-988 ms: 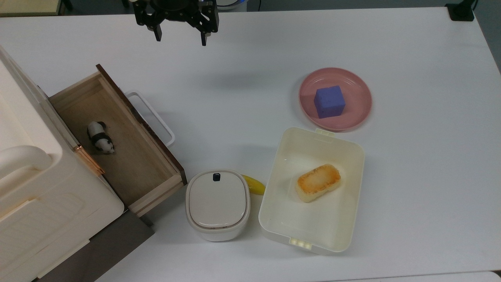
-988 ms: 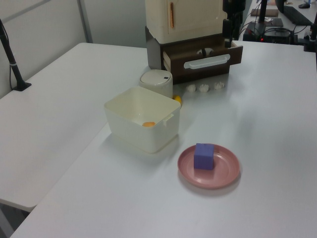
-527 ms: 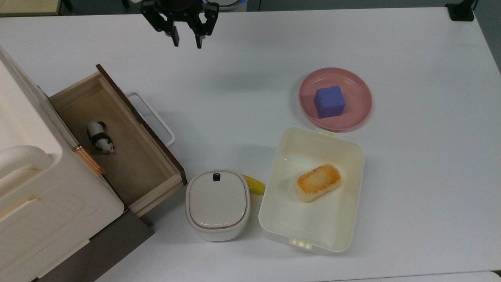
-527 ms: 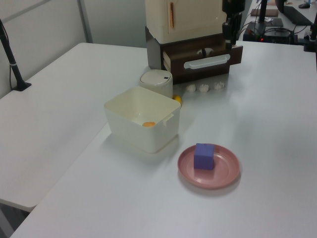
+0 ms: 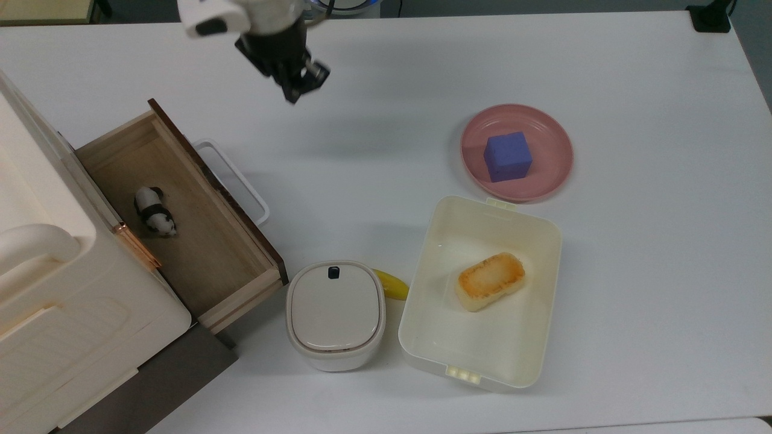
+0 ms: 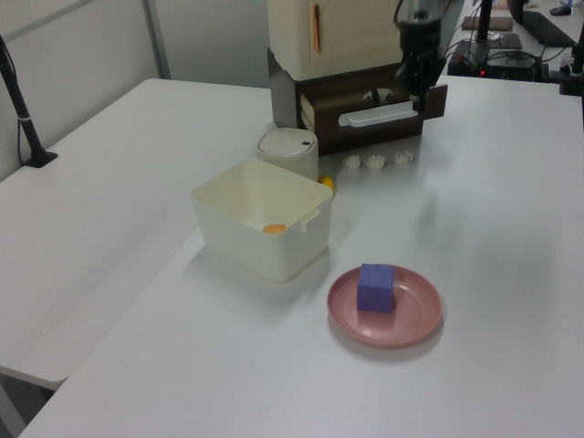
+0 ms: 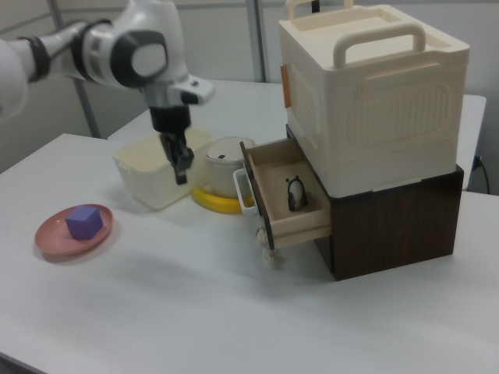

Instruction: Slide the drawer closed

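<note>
The drawer stands pulled out of the cabinet at the bench edge on the top view's left, a toy panda inside. The tool, clenched and empty, hovers near the far edge; it should drop low and push squarely on the dark front panel, beside the white loop handle.

In the top view, the cream cabinet ran off the left and bottom edges. The banana lay mostly hidden between the lidded container and the lunch box. In the left view, the gripper covered part of the drawer, whose inside could partly be seen; the arm left the right view's left edge.
</note>
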Available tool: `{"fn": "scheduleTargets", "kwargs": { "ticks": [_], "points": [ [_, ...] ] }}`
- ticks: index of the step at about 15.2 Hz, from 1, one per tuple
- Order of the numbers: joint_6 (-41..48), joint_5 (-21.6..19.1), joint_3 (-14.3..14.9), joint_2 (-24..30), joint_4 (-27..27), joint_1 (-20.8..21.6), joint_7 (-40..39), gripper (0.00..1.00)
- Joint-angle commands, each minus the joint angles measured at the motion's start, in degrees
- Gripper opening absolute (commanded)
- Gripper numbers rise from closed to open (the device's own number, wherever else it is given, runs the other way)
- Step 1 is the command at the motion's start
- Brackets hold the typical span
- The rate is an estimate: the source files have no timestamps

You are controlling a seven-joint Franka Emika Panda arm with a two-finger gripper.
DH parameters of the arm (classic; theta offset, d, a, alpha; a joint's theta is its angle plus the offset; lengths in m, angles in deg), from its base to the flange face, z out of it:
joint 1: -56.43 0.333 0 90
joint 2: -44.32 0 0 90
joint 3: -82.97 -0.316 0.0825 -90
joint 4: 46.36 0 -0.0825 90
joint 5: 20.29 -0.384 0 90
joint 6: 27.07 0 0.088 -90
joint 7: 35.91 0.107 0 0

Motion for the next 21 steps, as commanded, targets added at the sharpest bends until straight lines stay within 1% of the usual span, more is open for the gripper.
{"fn": "scheduleTargets", "kwargs": {
  "ticks": [1, 3, 6, 8, 9, 12, 13, 15, 18, 19, 20, 21],
  "points": [
    [-7.6, 1.7, -0.2, -4.3, -1.1, -1.6, 10.2, 0.00],
    [-10.8, 2.9, -0.1, -6.0, -0.9, -2.7, 11.0, 0.00],
    [-18.1, 4.9, 1.1, -9.1, -0.5, -3.0, 12.3, 0.00],
    [-23.8, 8.6, 1.3, -11.1, -0.5, -3.5, 15.8, 0.00],
    [-26.3, 9.9, 2.2, -11.6, -0.4, -3.7, 17.4, 0.00],
    [-30.8, 10.1, 4.5, -13.1, 0.7, -4.0, 18.0, 0.00],
    [-33.6, 10.0, 5.2, -13.3, 0.7, -4.9, 18.1, 0.00],
    [-37.2, 9.9, 5.9, -14.2, 0.8, -5.2, 18.3, 0.00],
    [-38.4, 10.2, 6.4, -14.9, 2.1, -6.1, 19.4, 0.00],
    [-38.4, 10.5, 6.4, -14.7, 2.1, -6.1, 18.4, 0.00],
    [-37.9, 10.5, 6.4, -14.0, 1.9, -5.9, 15.4, 0.00],
    [-35.0, 9.8, 6.3, -11.6, 0.4, -4.9, 8.4, 0.03]
  ]
}}
